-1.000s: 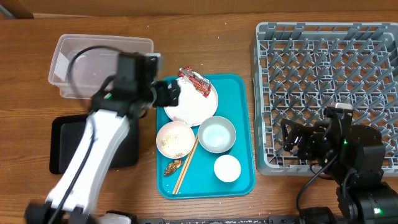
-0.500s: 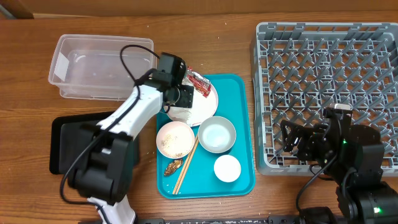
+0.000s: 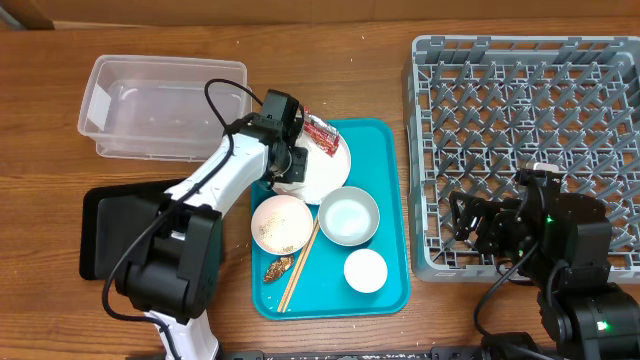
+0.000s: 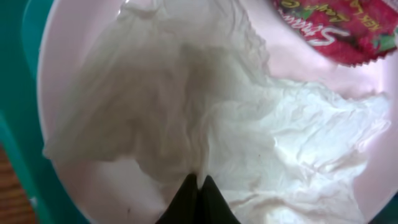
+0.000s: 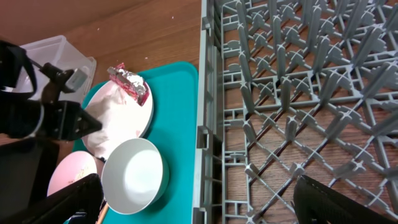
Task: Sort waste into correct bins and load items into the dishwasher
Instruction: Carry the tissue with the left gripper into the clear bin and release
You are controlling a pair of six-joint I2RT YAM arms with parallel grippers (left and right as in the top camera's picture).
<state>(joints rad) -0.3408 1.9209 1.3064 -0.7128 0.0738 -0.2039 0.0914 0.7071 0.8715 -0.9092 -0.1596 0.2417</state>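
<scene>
A crumpled white tissue point(image 4: 186, 106) lies spread over the white plate point(image 4: 118, 190). The left fingers point(image 4: 198, 186) are pressed together at its near edge. A crease of the paper runs straight into the tips, so they appear to have a fold pinched. Gripping at the edge probably lets the whole sheet peel up without dragging the plate.

The red-and-white snack wrapper point(image 4: 329, 25) rests on the plate beyond the fingers and to their right, just beside the tissue's far edge. It may get tugged along when the tissue lifts.

The plate sits at the far end of the teal tray point(image 3: 390, 170). The pinkish bowl point(image 3: 281, 223) and the pale blue bowl point(image 3: 348, 216) lie just behind the fingers, near enough to crowd a low retreat.

The clear tub point(image 3: 165, 105) stands to the fingers' left across a short stretch of bare bench point(image 3: 330, 60), which looks like an open route once the tissue is raised.

The right fingers point(image 3: 465, 222) are spread wide and hold nothing. They hover at the near left corner of the dish rack point(image 3: 530, 120), well apart from the plate.
</scene>
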